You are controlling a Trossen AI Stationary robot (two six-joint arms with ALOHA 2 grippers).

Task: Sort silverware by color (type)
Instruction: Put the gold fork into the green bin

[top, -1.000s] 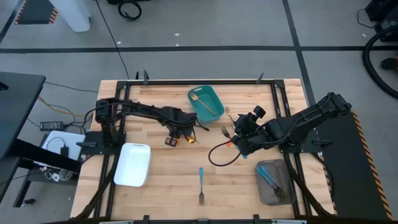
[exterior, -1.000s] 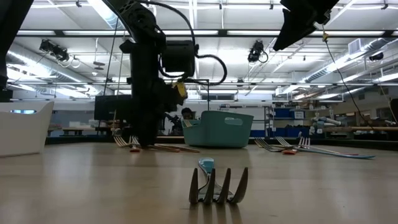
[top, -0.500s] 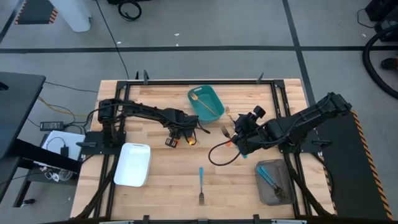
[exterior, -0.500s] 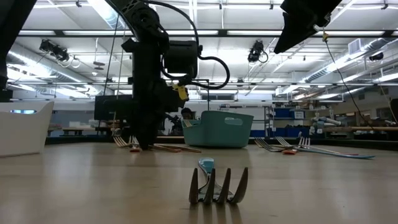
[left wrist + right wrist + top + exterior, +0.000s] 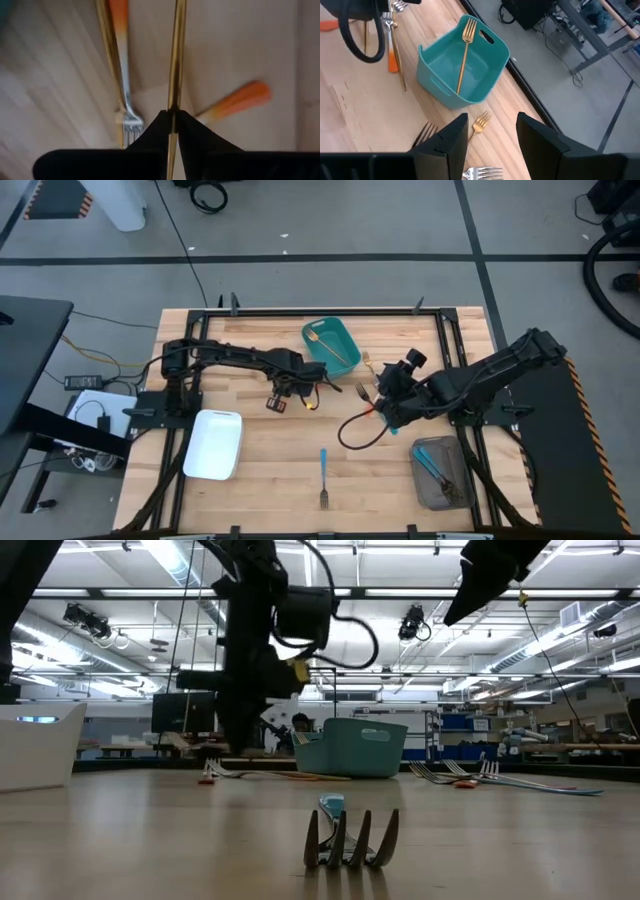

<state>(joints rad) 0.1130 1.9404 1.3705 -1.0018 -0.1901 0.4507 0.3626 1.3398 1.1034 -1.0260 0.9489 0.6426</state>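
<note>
- Writing cannot be read on any item in these views.
- Blue fork (image 5: pixel 324 476) lies alone near the front edge of the bench (image 5: pixel 260 450), tines toward the low camera, handle pointing back.
- White tray (image 5: pixel 213 444) sits at front left; grey tray (image 5: pixel 442 471) at front right holds blue-handled pieces.
- Left tool (image 5: pixel 300 392) is over mid-bench, its fingers (image 5: pixel 155 135) pinched onto a gold utensil (image 5: pixel 176 70); in the low view it hangs above the wood.
- Orange-handled forks (image 5: pixel 120 55) lie on the bench under that tool, one beside the gold shaft, another angled away.
- Right tool (image 5: pixel 385 402) waits just right of centre, fingers (image 5: pixel 447 137) partly open, holding nothing.
- More forks (image 5: pixel 481 121) lie between the right tool and the bin.
- Teal bin (image 5: pixel 331 346) stands at the back, with one gold fork (image 5: pixel 464 50) leaning inside.
- Bench is pale wood planks in a black frame.
- Beyond it: grey floor crossed by dark lines, cables, and, in the low view, a hall with ceiling strip lights and shelving.
</note>
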